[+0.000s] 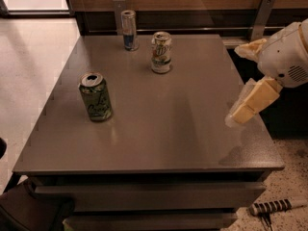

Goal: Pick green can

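The green can [96,97] is olive green with pale cursive lettering and a silver top. It stands upright on the left part of the grey table [168,129]. My gripper [237,85] hangs at the table's right edge, far to the right of the can and above the surface. It is open and empty, with one pale finger [250,49] above and the other [250,105] below.
A white-and-green can [161,52] stands at the table's back middle. A slim blue-and-silver can [129,30] stands at the back edge, left of it. A wooden wall with a metal bracket [262,13] runs behind. A striped tool [274,207] lies on the floor at lower right.
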Controlling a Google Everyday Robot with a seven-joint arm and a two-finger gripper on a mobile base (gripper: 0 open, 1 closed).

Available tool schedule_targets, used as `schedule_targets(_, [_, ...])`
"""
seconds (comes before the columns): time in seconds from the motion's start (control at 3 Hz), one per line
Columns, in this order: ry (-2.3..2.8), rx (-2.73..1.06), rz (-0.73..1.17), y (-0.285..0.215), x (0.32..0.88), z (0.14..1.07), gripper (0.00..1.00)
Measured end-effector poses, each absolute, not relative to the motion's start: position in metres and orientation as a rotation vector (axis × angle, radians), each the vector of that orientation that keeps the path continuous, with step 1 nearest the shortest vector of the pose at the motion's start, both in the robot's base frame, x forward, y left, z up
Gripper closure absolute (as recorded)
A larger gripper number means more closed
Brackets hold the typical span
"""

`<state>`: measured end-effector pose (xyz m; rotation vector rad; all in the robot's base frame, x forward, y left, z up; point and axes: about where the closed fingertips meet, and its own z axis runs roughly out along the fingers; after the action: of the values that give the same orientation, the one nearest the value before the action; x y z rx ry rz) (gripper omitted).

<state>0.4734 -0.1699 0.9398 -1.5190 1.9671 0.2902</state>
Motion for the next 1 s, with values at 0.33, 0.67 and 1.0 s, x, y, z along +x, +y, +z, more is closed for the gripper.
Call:
schedule_targets(0.33, [1.804, -1.409, 0.476, -0.134, 0.483, 0.896, 0.0])
schedule_targets(0.67, [1.603, -1.273, 0.616, -0.095, 0.498, 0.888, 0.0])
schedule_targets(1.0, [1.401, -1.157, 0.773, -0.046, 0.501, 0.919, 0.0])
